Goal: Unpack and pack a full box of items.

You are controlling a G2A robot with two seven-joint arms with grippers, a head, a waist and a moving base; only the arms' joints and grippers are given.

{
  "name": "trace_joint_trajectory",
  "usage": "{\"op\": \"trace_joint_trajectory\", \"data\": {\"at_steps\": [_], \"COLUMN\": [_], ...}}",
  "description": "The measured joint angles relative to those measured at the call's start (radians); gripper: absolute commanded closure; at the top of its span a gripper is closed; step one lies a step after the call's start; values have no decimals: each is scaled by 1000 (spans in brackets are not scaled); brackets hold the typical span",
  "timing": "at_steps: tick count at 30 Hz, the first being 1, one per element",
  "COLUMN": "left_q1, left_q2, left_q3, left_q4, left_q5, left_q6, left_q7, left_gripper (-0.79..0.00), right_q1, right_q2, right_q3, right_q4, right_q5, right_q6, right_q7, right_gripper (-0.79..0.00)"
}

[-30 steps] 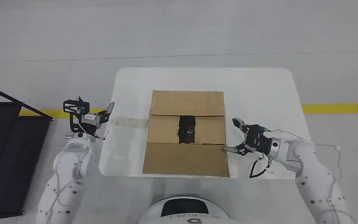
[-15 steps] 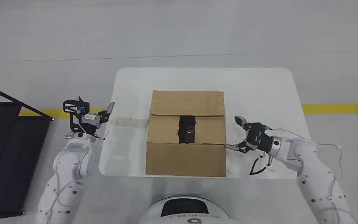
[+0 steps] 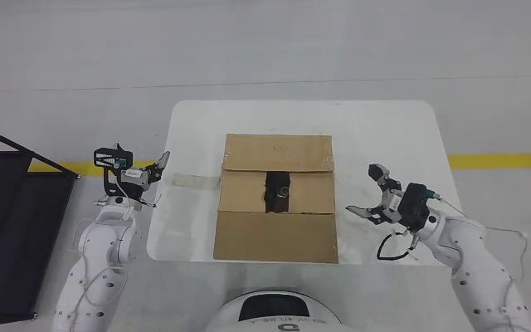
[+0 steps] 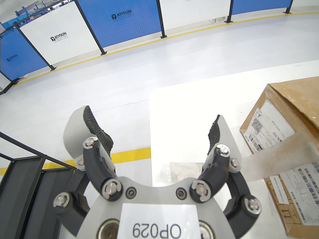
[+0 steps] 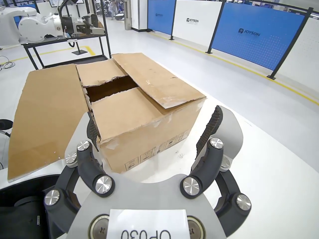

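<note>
A brown cardboard box (image 3: pixel 278 170) stands mid-table with its far outer flap folded in; the near flap (image 3: pixel 278 238) reaches toward the table's front edge. Between the two inner flaps a gap shows a dark item (image 3: pixel 278 192) inside. My right gripper (image 3: pixel 365 192) hovers open just right of the box's near right corner, holding nothing. From the right wrist view the box (image 5: pixel 149 95) lies close ahead of that open gripper (image 5: pixel 154 120). My left gripper (image 3: pixel 158 170) stays open at the table's left edge, apart from the box (image 4: pixel 286 105); its fingers (image 4: pixel 99 135) are empty.
A strip of clear tape (image 3: pixel 187 178) lies on the table left of the box, and in the left wrist view the tape (image 4: pixel 281 155) trails from the box's side. A black rack (image 3: pixel 25 216) stands on the floor to the left. Bare table (image 3: pixel 390 133) lies right of the box.
My right gripper has drawn back to the right, away from the box's near right corner. The near flap dipped and spread out again. The left arm has not moved.
</note>
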Motion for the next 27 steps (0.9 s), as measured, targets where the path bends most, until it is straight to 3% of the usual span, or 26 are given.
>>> {"op": "trace_joint_trajectory", "data": {"at_steps": [8,11,14,27], "left_q1": [0,0,0,0], "left_q2": [0,0,0,0], "left_q3": [0,0,0,0], "left_q4": [0,0,0,0], "left_q5": [0,0,0,0], "left_q6": [0,0,0,0], "left_q7": [0,0,0,0], "left_gripper": [-785,-785,-785,-785], "right_q1": [185,238,256,348], "right_q2": [-26,-36,-43,-61], "right_q3": [-158,-194,-226,-231], "right_q4": [79,105,102,128], "right_q5": [145,155,143,294], "right_q6": [166,264,347,442], "right_q7": [336,407,444,528], "right_gripper": [-785,-785,-785,-785]}}
